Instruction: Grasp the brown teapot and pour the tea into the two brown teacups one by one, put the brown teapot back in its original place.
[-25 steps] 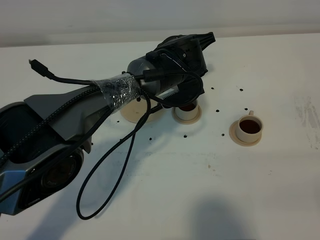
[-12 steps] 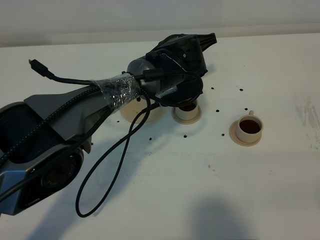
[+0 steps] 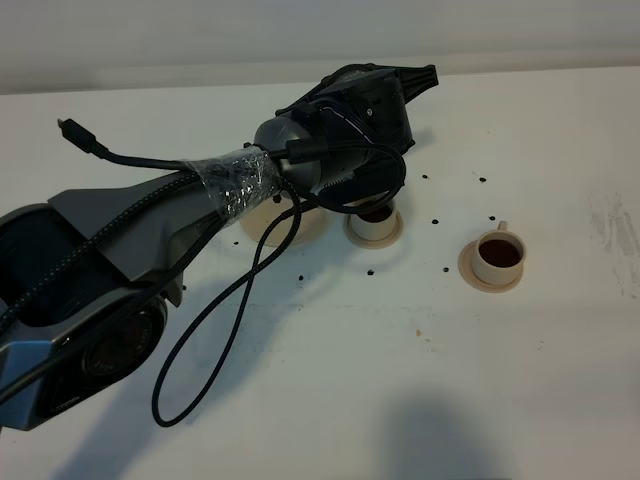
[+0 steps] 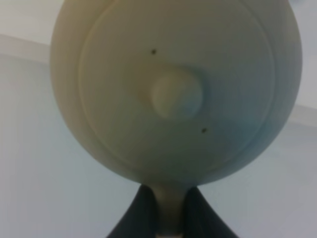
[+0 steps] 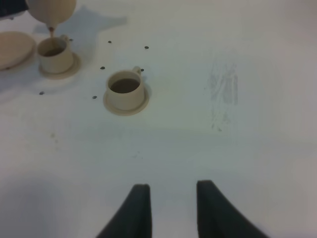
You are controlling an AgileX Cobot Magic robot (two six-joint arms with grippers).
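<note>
The brown teapot (image 4: 173, 89) fills the left wrist view, lid and knob facing the camera. My left gripper (image 4: 172, 214) is shut on its loop handle. In the right wrist view the teapot (image 5: 51, 11) hangs tilted over the left teacup (image 5: 54, 55), with a thin stream of tea falling into it. The right teacup (image 5: 125, 89) holds dark tea on its saucer. In the high view my left arm (image 3: 330, 130) hides the teapot and overhangs the left teacup (image 3: 375, 224); the right teacup (image 3: 498, 256) stands apart. The wide saucer (image 3: 270, 226) is partly under the arm. My right gripper (image 5: 171, 210) is open and empty.
Small dark specks of tea (image 3: 437, 219) are scattered on the white table (image 3: 420, 380) around the cups. A black cable (image 3: 215, 340) hangs from my left arm in a loop over the table. A faint scuffed patch (image 3: 612, 235) marks the far right.
My left wrist has shifted slightly above the left teacup and the hanging cable loop has swung a little. The cups and saucers have not moved.
</note>
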